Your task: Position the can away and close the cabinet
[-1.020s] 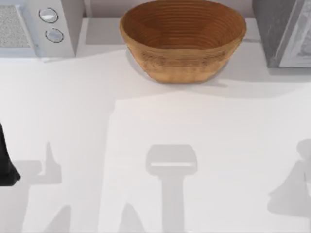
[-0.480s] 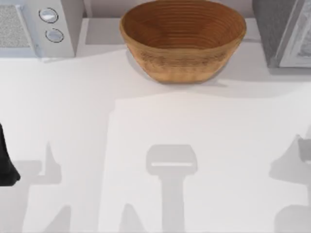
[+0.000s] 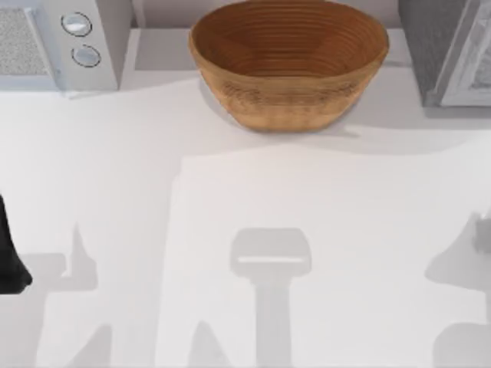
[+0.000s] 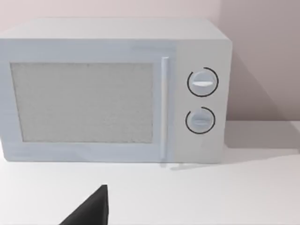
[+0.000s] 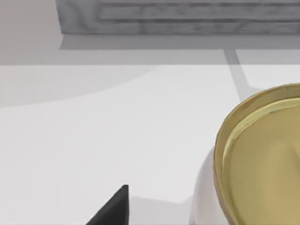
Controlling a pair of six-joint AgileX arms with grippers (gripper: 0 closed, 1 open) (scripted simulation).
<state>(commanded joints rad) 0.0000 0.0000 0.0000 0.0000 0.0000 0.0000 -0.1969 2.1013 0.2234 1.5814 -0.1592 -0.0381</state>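
Note:
The can (image 5: 262, 159) has a gold lid and a white side and stands upright on the white table, close to my right gripper (image 5: 112, 208), of which a dark tip shows beside it. Beyond the can, the grey cabinet (image 5: 178, 18) sits against the back wall. From above, the cabinet (image 3: 445, 54) is at the table's far right corner, with a paler panel on its right side. My left arm (image 3: 9, 257) is parked at the table's left edge, its gripper (image 4: 89, 211) facing the microwave.
A white microwave (image 3: 69, 42) with two dials stands at the back left. A brown woven basket (image 3: 288, 65) sits at the back centre. Arm shadows lie across the table's front and right edge.
The shadow at the table's right edge has shifted and changed shape, so my right arm has moved. The left arm has stayed still.

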